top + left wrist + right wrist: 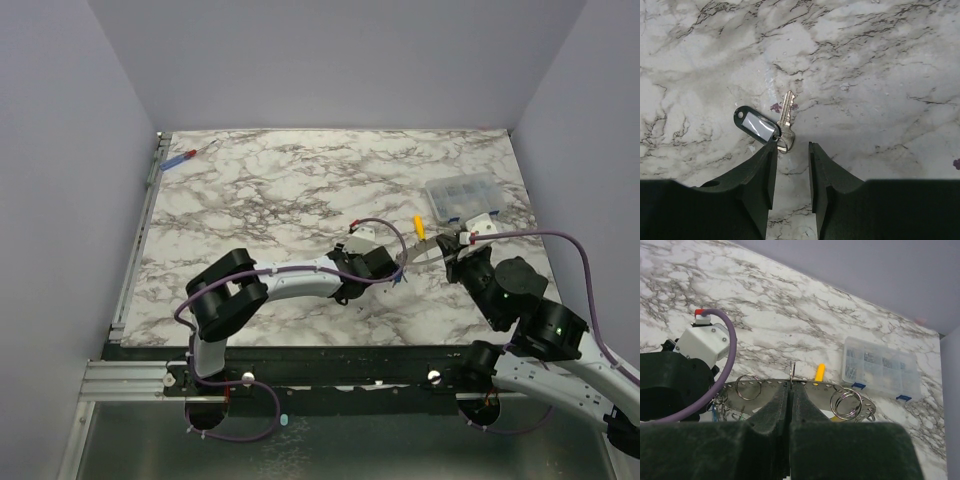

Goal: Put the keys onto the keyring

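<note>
The left end effector (791, 145) is hovering with its fingers apart, a key (785, 112) with a black tag (755, 125) lying on the counter (880, 75) just ahead of its tips. The right end effector (791, 385) is pressing its fingers together, seemingly pinching the keyring (810, 384) by its rim.

key (785, 117) on table (880, 75) | tag (756, 125) just left | box (460, 193) rear right

key (786, 111) head partly behind left gripper (792, 146), clear box (880, 367) contents indistinct
</note>
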`<state>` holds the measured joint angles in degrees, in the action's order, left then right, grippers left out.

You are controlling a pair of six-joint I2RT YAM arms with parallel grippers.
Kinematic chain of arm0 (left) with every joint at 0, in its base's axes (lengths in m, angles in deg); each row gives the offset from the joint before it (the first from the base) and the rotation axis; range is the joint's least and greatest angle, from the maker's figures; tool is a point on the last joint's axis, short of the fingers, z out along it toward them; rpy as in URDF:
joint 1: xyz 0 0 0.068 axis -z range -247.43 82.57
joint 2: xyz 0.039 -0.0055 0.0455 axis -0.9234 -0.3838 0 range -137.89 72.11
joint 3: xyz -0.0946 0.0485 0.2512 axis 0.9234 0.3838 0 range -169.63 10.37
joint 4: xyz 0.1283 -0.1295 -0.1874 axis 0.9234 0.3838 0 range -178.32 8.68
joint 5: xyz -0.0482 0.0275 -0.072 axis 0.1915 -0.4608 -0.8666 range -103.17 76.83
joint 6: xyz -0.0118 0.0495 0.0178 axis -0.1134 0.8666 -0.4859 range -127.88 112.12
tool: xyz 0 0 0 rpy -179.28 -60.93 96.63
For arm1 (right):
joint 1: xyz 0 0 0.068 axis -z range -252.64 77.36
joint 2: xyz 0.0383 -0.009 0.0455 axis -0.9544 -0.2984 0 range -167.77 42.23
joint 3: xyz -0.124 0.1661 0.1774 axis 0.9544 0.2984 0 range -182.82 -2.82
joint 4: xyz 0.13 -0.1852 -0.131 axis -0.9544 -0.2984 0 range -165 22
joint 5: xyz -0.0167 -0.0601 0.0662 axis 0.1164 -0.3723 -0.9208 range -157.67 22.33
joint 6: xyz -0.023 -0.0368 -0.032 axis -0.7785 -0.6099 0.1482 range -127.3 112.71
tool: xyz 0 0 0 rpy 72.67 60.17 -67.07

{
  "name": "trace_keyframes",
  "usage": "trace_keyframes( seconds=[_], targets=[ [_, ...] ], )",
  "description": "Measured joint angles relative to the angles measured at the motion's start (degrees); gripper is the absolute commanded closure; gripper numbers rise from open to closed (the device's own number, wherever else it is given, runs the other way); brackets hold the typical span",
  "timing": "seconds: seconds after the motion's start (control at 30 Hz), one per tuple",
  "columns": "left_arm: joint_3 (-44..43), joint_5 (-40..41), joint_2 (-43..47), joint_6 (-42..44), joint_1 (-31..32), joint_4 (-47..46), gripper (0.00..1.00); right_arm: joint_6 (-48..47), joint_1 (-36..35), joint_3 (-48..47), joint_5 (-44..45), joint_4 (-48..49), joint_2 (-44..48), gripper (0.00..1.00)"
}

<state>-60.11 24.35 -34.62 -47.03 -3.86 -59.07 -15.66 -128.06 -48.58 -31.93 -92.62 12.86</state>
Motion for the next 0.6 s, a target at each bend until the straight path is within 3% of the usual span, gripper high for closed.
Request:
trace_keyframes(
  seconds=[0.4, 0.6],
  targets=[
    [-0.24, 2.67, -3.48, -1.97, 0.04, 3.06, 0.73, -0.02, 0.00, 0.00, -0.04, -0.57, 0.09, 0.99],
    [0.26, 3.13, -4.04, -1.97, 0.11, 1.07, 0.83, -0.02, 0.00, 0.00, -0.04, -0.63, 0.09, 1.00]
  ],
)
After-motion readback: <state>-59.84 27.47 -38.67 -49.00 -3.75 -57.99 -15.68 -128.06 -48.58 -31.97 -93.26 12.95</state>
